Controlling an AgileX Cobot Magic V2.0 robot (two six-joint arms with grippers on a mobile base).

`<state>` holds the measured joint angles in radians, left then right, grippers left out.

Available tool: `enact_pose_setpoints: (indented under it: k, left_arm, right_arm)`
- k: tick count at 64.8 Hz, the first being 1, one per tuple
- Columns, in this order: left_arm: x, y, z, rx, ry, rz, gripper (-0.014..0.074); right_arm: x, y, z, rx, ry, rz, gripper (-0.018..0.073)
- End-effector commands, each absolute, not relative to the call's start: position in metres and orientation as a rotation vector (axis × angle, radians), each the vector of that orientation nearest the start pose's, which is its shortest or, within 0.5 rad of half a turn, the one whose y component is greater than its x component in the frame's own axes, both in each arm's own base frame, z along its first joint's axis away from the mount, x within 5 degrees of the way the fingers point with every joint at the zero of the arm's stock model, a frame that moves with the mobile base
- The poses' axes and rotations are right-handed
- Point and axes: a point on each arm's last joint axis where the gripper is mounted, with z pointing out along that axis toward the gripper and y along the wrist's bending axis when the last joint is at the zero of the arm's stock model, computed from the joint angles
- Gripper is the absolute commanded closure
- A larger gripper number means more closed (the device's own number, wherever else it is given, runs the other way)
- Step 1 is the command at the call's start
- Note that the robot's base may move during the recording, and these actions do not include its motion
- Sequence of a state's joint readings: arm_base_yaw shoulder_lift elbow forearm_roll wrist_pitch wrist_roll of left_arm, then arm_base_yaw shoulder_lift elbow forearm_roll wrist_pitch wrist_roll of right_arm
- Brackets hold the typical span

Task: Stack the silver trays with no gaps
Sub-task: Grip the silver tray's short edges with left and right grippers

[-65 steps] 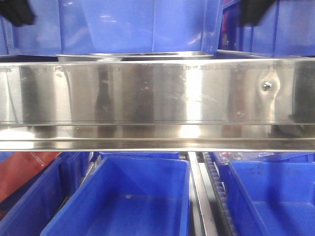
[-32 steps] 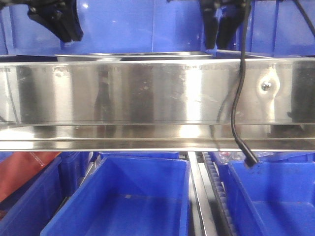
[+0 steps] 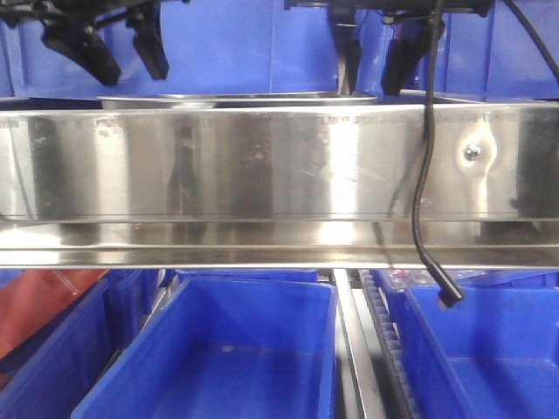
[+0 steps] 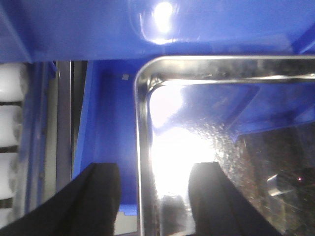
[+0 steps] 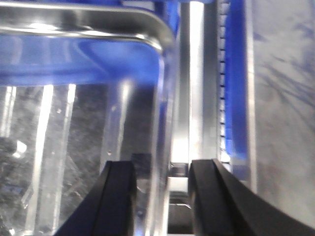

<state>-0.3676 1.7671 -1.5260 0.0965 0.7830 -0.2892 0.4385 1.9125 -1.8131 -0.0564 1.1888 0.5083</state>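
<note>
Tray (image 3: 240, 98) sits behind the rail (image 3: 262, 166), at 12 o'clock in the front view. Left gripper (image 3: 131, 72) and right gripper (image 3: 369, 85), jaws spread, straddle its 9 and 3 o'clock rims.

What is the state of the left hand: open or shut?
Open. In the left wrist view, the left hand has its two fingers apart, one on each side of the silver tray rim, gripping nothing yet.

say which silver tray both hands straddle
The middle tray, behind the shelf rail: left hand and right hand each hang open astride one end rim. The other tray shows only a rim sliver at right.
</note>
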Motion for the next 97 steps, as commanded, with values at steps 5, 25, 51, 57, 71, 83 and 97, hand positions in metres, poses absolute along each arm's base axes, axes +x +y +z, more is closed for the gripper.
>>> enact_pose_setpoints:
  k: [5, 25, 51, 57, 71, 83, 97]
  left_arm:
    - [0.38, -0.141, 0.293, 0.151, 2.515, -0.163, 0.0375]
    - [0.379, -0.141, 0.286, 0.15, 2.564, -0.143, 0.0375]
    - [0.379, -0.141, 0.285, 0.15, 2.572, -0.14, 0.0375]
    - [0.379, -0.141, 0.284, 0.15, 2.574, -0.139, 0.0375]
    - [0.379, -0.141, 0.284, 0.15, 2.574, -0.139, 0.0375]
    - [0.379, -0.141, 0.284, 0.15, 2.58, -0.137, 0.0375]
    - [0.378, -0.14, 0.283, 0.15, 2.587, -0.133, 0.041]
  right_arm:
    - [0.381, 0.173, 0.315, 0.082, 2.733, 0.19, 0.0377]
    - [0.384, 0.175, 0.313, 0.119, 2.715, 0.21, 0.0377]
    - [0.386, 0.177, 0.295, 0.128, 2.808, 0.169, 0.0377]
    - [0.387, 0.177, 0.291, 0.129, 2.819, 0.162, 0.0377]
    - [0.387, 0.178, 0.286, 0.133, 2.839, 0.166, 0.0377]
    - [0.387, 0.178, 0.286, 0.133, 2.84, 0.166, 0.0378]
    - [0.387, 0.178, 0.286, 0.134, 2.848, 0.163, 0.0378]
